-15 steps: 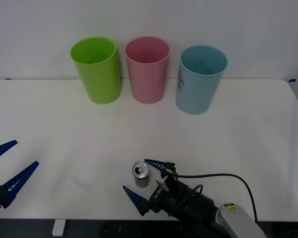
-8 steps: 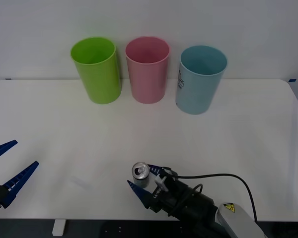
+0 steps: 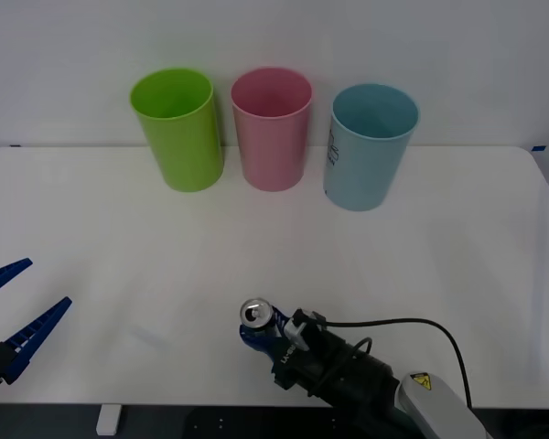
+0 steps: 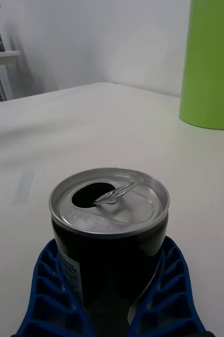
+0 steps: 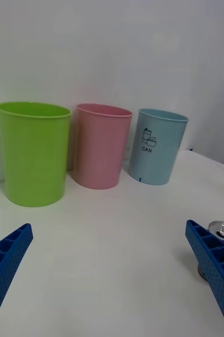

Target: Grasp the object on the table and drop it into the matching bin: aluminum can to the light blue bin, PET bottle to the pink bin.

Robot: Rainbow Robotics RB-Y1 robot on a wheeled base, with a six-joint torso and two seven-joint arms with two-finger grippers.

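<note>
Gripping the aluminum can [image 3: 255, 316], your right gripper [image 3: 264, 333] sits at the near edge of the table [image 3: 457, 238], about 6 o'clock in the front view. In the right wrist view you can see both blue ribbed fingers [image 4: 56, 295] pressed against the can's dark sides, with the can [image 4: 109, 226] upright between them and its opened pull-tab top facing up. From the can, the light blue bin [image 3: 372, 146] stands at about 1 o'clock, well apart, at the far side of the table. The pink bin [image 3: 272, 128] is at 12 o'clock, and the lime green bin [image 3: 177, 128] at 11 o'clock beside it. Your left gripper [image 3: 11, 318] waits at 8 o'clock near the table's left edge, its fingers spread wide.
</note>
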